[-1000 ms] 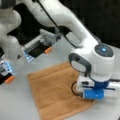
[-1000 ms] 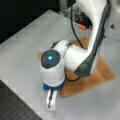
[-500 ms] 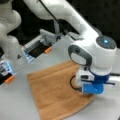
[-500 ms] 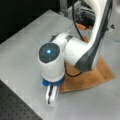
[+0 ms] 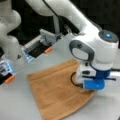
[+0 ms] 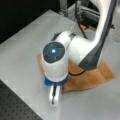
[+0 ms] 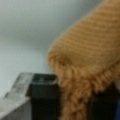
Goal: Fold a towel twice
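- Orange-brown terry makes up the towel [image 5: 57, 92], which lies spread on the grey table [image 5: 17, 105], filling the lower middle of a front view, with its right corner under the arm.
- In the wrist view, the gripper [image 7: 75, 97] has its dark fingers [image 7: 45, 95] closed on a bunched corner of the towel [image 7: 85, 62], and the cloth rolls up between them.
- In a front view, the gripper [image 6: 54, 96] hangs at the towel's [image 6: 87, 77] lower-left edge, close to the table [image 6: 22, 57].
- Judging by the looped pile, the cloth is soft, light and limp; a corner or hem looks the surest hold, since it sags elsewhere.
- No finished fold shows.
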